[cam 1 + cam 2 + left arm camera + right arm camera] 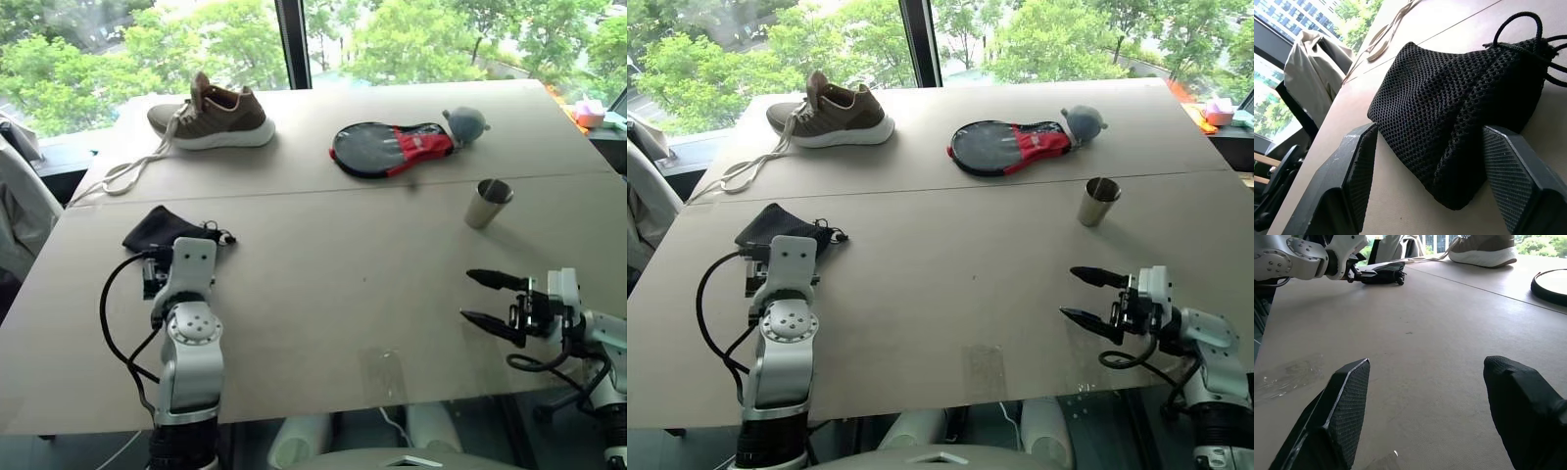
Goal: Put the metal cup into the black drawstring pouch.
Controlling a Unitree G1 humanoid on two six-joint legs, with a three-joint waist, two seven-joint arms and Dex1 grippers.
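Note:
The black drawstring pouch (162, 227) lies flat on the table at the near left, its cord toward the table's middle. My left gripper (1431, 131) is open and level at the table surface. Its two fingers (1359, 166) stand on either side of the pouch's (1449, 98) closed end, not pressing it. The metal cup (487, 203) stands upright and alone on the right side of the table. My right gripper (468, 296) hovers open near the front right edge, pointing left, a good way short of the cup and with nothing between its fingers (1347, 401).
A brown sneaker (216, 117) with loose laces sits at the far left. A black-and-red paddle case (387, 149) and a grey soft toy (465, 122) lie at the far middle. A seam (343, 186) crosses the table. A jacket-draped chair (15, 211) stands off the left edge.

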